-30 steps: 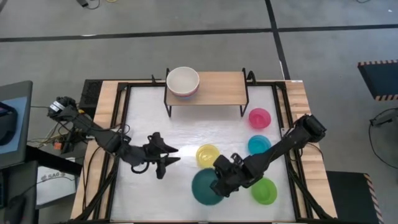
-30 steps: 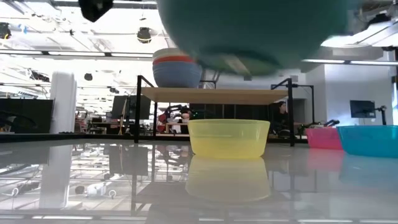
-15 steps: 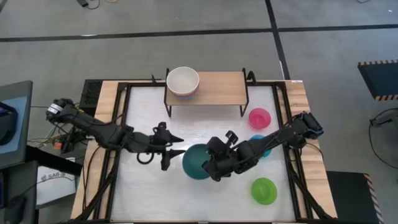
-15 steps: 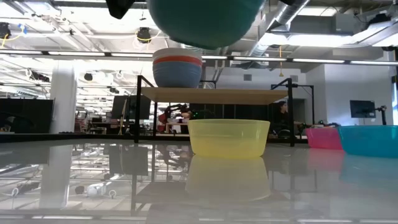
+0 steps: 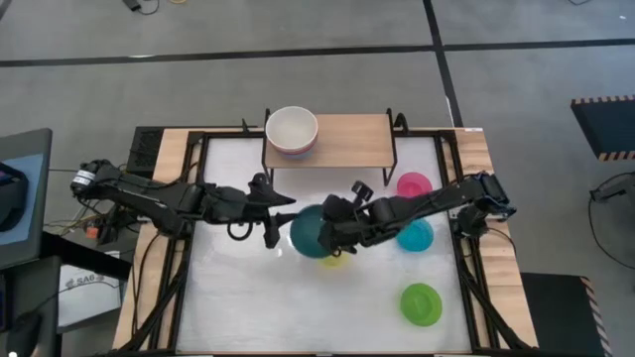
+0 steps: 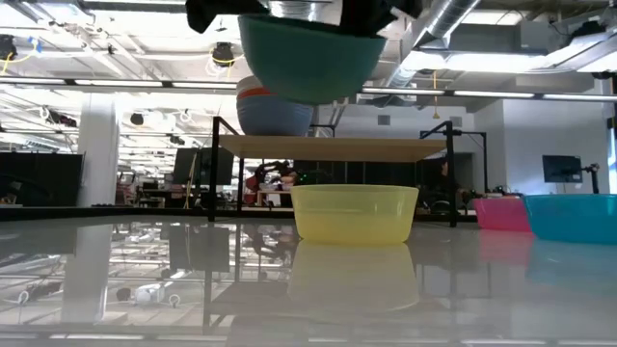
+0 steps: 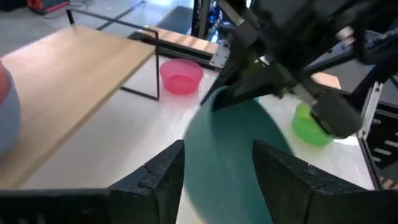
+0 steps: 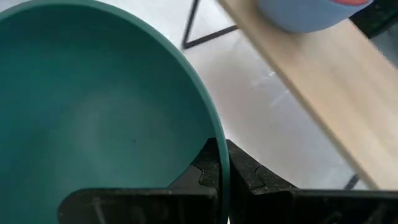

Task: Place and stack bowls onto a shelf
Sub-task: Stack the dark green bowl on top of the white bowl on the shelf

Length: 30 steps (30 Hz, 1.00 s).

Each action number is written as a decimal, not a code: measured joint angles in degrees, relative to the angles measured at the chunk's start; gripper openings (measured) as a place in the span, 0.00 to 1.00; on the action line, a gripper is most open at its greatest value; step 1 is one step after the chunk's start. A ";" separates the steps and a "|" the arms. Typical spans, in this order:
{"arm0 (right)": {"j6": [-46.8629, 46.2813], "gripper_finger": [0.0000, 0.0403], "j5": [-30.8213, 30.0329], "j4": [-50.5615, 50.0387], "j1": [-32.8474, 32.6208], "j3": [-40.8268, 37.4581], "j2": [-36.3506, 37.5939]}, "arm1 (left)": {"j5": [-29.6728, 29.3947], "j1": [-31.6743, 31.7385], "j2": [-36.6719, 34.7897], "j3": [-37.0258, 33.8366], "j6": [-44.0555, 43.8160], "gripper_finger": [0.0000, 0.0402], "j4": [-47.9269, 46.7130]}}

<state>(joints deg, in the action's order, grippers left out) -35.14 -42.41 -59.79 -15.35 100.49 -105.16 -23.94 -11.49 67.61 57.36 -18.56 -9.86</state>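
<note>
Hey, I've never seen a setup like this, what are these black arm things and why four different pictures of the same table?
Two dark robot arms work at a white-topped table, each ending in a two-finger gripper. One picture looks straight down, one sits at table height, and one camera rides on each wrist.

The right gripper is shut on the rim of a large dark teal plastic bowl, held in the air above a small yellow bowl. The left gripper is open beside it.

Pink, cyan and lime green small bowls sit on the table. A low wooden shelf already carries a stack of bowls with a white bowl on top.
</note>
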 joint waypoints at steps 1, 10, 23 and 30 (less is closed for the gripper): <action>0.85 0.06 0.00 0.00 0.65 0.00 0.02 | 0.21 0.40 0.00 0.29 0.10 0.43 -0.06; 11.66 0.07 0.21 2.50 4.16 0.00 0.30 | 0.00 4.11 1.66 0.70 -1.98 0.49 -5.98; 26.31 0.08 0.01 7.34 4.39 -0.04 0.31 | -3.42 4.49 6.54 0.73 -6.86 0.26 -6.13; 30.43 0.23 6.65 9.04 6.60 0.02 1.24 | -3.08 7.43 7.29 3.59 -4.82 0.02 -12.06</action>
<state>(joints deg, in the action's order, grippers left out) -4.71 -35.76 -50.75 -8.74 100.51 -103.93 -27.03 -4.05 74.91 60.94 -23.38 -21.92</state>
